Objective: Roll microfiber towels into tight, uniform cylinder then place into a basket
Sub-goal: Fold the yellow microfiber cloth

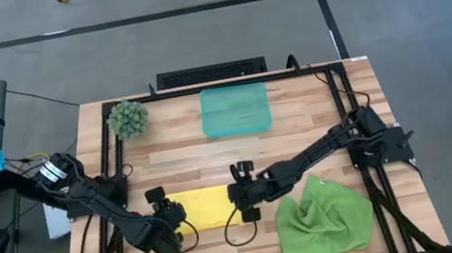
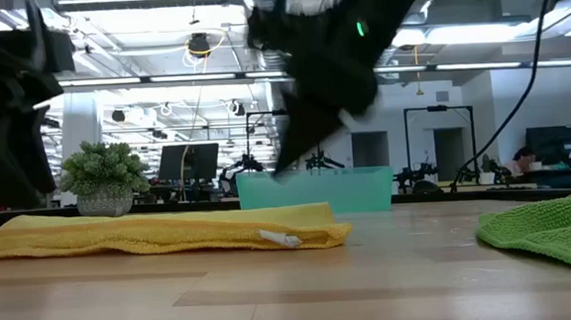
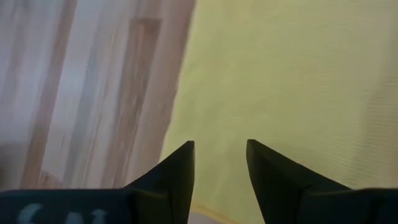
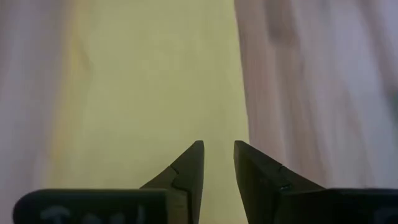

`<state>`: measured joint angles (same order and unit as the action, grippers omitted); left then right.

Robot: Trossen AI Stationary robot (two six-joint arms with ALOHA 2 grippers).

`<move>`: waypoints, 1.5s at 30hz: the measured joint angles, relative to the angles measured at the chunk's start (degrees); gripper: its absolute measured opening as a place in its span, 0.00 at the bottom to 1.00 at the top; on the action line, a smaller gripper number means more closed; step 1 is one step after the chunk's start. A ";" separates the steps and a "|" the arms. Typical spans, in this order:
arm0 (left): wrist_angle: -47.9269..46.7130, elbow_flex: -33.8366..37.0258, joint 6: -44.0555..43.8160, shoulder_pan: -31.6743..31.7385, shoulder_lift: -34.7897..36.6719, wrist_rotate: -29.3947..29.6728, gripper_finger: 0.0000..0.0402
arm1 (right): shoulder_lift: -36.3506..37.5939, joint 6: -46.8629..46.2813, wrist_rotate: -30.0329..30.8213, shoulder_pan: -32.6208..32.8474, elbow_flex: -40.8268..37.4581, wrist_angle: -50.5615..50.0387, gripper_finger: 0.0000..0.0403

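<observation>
The yellow towel [image 1: 202, 209], folded flat in front of the basket [image 1: 235, 110], is flanked at its ends by the left gripper [image 3: 221, 163] and right gripper [image 4: 218, 163], jaws slightly spread and empty, apparently for rolling; the green towel [image 1: 324, 218] lies just beside.

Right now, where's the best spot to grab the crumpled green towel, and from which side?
Probably the raised fold at the green towel's top, taken from above. It lies bunched in loose ridges on the table, so a peak pinches easier than its flat edges.
</observation>
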<state>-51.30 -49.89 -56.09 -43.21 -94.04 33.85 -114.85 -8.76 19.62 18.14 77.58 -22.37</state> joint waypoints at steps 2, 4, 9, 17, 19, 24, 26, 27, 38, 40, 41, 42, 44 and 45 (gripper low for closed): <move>1.67 0.72 -0.92 1.31 0.00 -0.06 0.32 | -1.16 -0.14 -0.54 -0.87 0.07 0.90 0.28; 3.62 1.23 -0.82 2.62 0.00 -0.30 0.30 | -2.50 0.00 -1.77 -1.53 0.27 1.94 0.28; 9.67 3.24 3.06 5.33 0.00 -4.17 0.24 | -4.87 -0.64 -2.91 -2.76 0.13 0.86 0.28; 15.28 6.92 5.90 9.69 0.20 -5.34 0.17 | -5.92 -4.52 -3.82 -2.70 0.31 -0.15 0.28; 15.01 7.24 6.50 10.91 0.15 -4.06 0.15 | -5.92 -6.24 -4.66 -2.27 0.31 -0.26 0.28; 14.85 7.32 13.27 14.77 0.02 -2.88 0.13 | -5.97 -9.20 -7.13 -0.18 0.78 -0.71 0.28; 14.88 7.33 15.90 16.75 -0.03 -2.21 0.12 | -6.03 -9.26 -9.24 0.40 1.30 -1.00 0.28; 14.90 7.33 17.22 17.80 -0.05 -1.91 0.11 | -6.08 -9.26 -10.21 0.56 1.60 -1.16 0.28; 16.77 7.41 25.84 23.65 -0.11 2.58 0.08 | -6.40 -6.52 -12.92 2.31 5.51 -4.86 0.28; 16.69 7.08 25.46 23.15 -0.11 2.86 0.08 | -6.40 -6.22 -12.47 2.29 6.24 -6.43 0.28; 16.68 6.75 25.39 22.83 -0.11 2.70 0.08 | -6.39 -6.22 -12.31 2.29 6.62 -7.19 0.28; 16.74 6.37 25.37 22.41 -0.11 2.63 0.08 | -6.38 -6.22 -12.27 2.30 6.94 -8.01 0.28; 16.74 5.56 25.28 21.54 -0.11 2.60 0.08 | -6.29 -6.22 -12.19 2.37 7.46 -9.91 0.28; 16.88 5.19 25.22 21.21 -0.11 2.55 0.08 | -5.94 -6.24 -11.90 2.46 7.50 -10.92 0.28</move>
<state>-34.42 -44.70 -30.87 -22.00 -94.15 36.40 -120.79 -15.00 7.72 20.60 85.08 -33.29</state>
